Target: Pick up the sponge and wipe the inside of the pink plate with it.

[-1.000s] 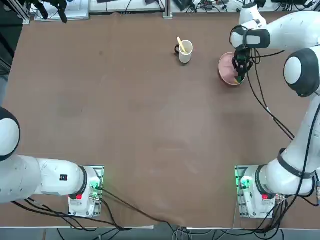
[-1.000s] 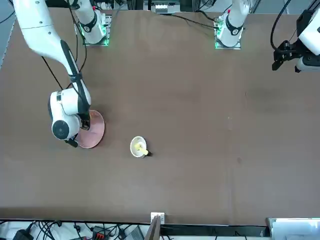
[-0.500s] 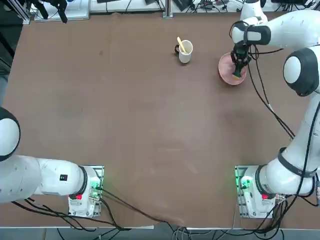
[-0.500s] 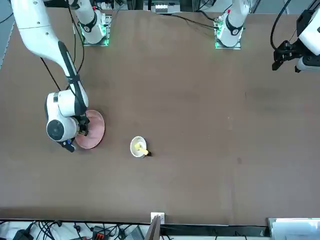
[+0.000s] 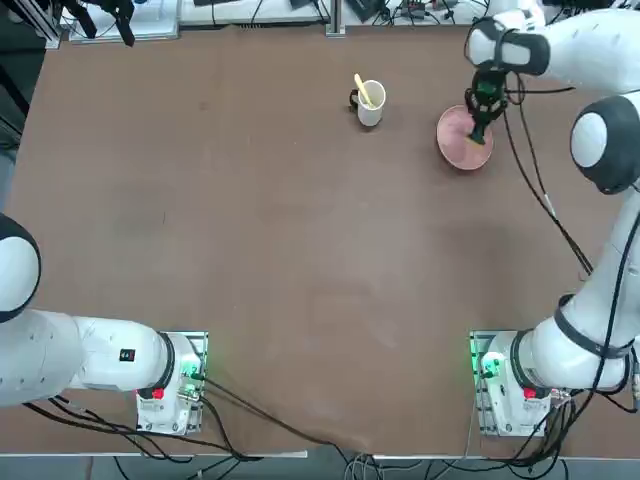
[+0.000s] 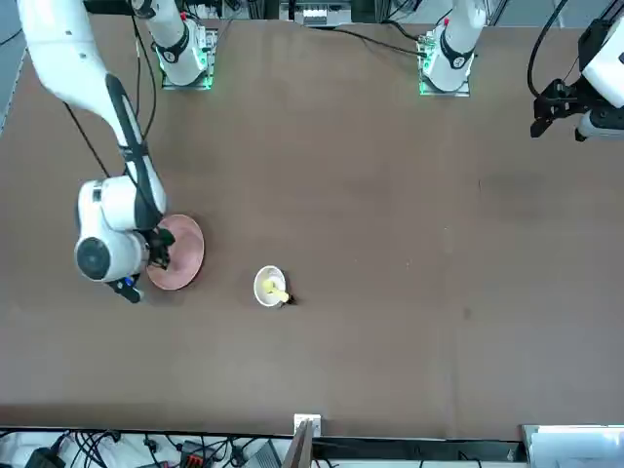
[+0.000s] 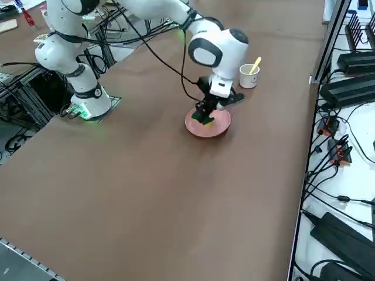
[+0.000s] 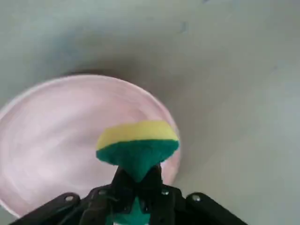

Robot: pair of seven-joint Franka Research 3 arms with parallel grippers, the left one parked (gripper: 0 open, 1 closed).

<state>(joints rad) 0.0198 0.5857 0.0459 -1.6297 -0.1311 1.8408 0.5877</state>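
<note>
**Sponge held over the pink plate**

Right gripper (image 8: 136, 187) is squeezed tight on the sponge (image 8: 137, 145). Its two black fingers pinch the green part, and the sponge bulges out past them. The yellow layer is on the far side, away from the fingers.

From overhead, the gripper (image 5: 480, 128) points down at the plate (image 5: 455, 145), near the plate's right edge. The plate is pink, round and shallow, and it sits on the brown table (image 5: 280, 230) far from the robot's base, on the right side. From the side, the sponge (image 7: 205, 118) shows against the plate (image 7: 218, 127), close to its rim. I cannot tell if it presses on the plate or hangs above it.

From across the table, the gripper (image 6: 161, 255) is at the plate's (image 6: 185, 258) edge.

A white mug (image 5: 371, 103) with a yellow stick in it stands on the table to the left of the plate, apart from it.
</note>
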